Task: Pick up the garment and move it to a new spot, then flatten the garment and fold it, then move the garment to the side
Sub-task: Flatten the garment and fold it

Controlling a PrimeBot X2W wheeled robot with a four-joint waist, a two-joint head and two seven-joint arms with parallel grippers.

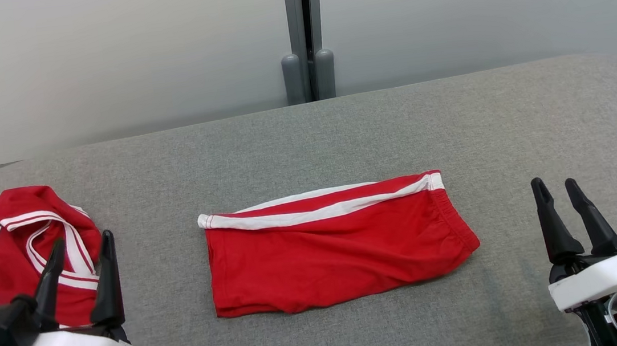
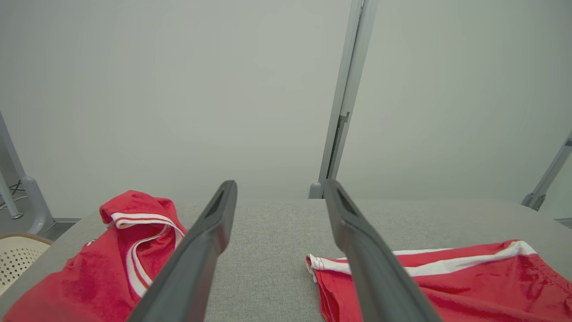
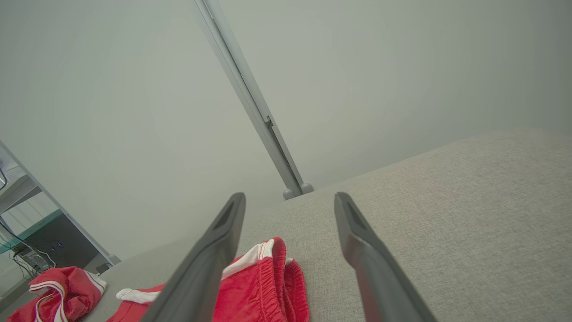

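Grippers both wide and empty: left gripper [image 1: 82, 238] at front-left, right gripper [image 1: 554, 183] at front-right. Risk: grabbing one edge could let the folded shorts [image 1: 333, 245] fall open when moved, and the left gripper could snag the crumpled garment [image 1: 18, 249] just behind it. Shorts lie mid-worktop [image 1: 339, 135], red with a white stripe, flat, slightly rumpled.

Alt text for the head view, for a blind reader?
Folded red shorts lie flat at the centre of a grey table. A crumpled red garment sits far left, behind the open left gripper; the open right gripper is lower right.
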